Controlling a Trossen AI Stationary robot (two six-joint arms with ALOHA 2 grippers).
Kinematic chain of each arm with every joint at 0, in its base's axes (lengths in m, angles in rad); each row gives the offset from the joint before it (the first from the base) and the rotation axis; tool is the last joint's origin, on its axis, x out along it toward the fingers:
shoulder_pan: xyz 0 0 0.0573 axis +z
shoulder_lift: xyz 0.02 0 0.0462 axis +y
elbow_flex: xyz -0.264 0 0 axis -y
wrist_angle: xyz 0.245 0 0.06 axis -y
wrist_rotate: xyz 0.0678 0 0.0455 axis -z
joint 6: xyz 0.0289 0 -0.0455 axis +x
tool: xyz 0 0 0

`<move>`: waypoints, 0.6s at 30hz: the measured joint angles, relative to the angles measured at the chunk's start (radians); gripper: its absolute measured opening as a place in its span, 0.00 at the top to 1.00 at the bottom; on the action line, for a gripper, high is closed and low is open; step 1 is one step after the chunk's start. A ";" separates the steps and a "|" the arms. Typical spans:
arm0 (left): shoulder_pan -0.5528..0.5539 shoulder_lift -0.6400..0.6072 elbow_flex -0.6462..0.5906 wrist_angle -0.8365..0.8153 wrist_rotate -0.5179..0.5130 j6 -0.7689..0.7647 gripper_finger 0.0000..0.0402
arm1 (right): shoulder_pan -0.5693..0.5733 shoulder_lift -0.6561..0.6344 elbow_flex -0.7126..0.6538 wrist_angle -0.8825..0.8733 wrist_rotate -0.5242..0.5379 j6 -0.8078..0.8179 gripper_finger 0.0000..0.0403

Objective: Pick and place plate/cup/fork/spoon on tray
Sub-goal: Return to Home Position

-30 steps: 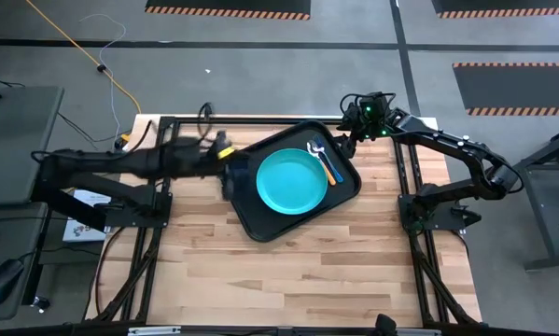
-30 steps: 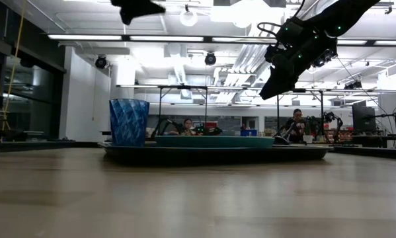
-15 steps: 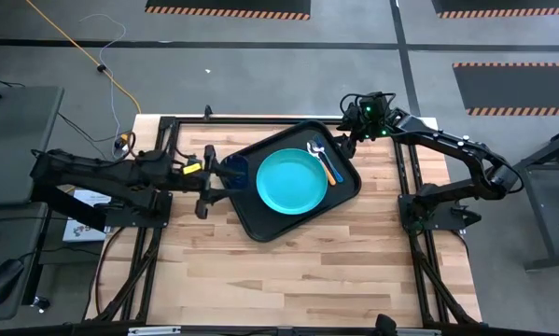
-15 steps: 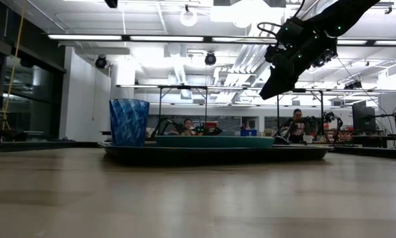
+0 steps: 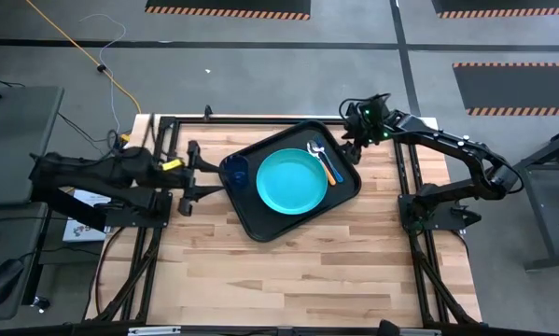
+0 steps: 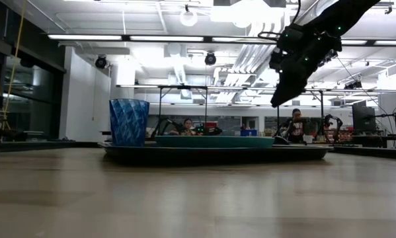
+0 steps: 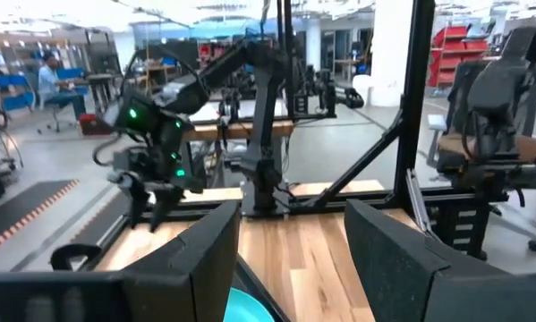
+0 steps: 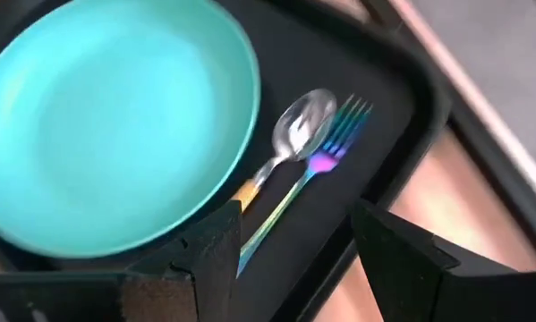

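Observation:
The black tray [image 5: 251, 219] lies turned at an angle at the table's far middle. On it rest the teal plate [image 5: 292, 180], the dark blue cup [image 5: 235, 169] standing upright at its left end, and the orange-handled spoon [image 8: 290, 143] and the blue-handled fork [image 8: 314, 174] side by side by the plate's right. My left gripper [image 5: 214, 177] is open and empty, just left of the tray and the cup. My right gripper [image 5: 354, 149] is open and empty, above the tray's far right corner, looking down on the spoon and fork.
The black frame rails [image 5: 167, 131] run along the table's left, far and right sides. Bare wood [image 5: 298, 271] fills the near half of the table. In the low view the cup [image 6: 129, 121] stands tall at the tray's [image 6: 217, 153] left end. People sit far off in the room behind.
My left gripper has drawn back from the cup toward the table's left edge and gone out of the low view's top. The cup stays upright on the tray. My right gripper has shifted a little toward the table's near edge.

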 joint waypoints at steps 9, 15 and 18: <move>0.000 -0.146 -0.105 0.011 0.000 0.012 0.52 | 0.001 0.000 0.000 -0.034 -0.177 0.020 0.49; 0.000 -0.224 -0.195 0.092 0.000 0.019 0.52 | 0.001 -0.001 0.000 0.072 -0.251 0.082 0.49; 0.000 -0.255 -0.202 0.092 0.000 0.034 0.52 | 0.004 -0.021 0.000 0.103 -0.293 0.104 0.49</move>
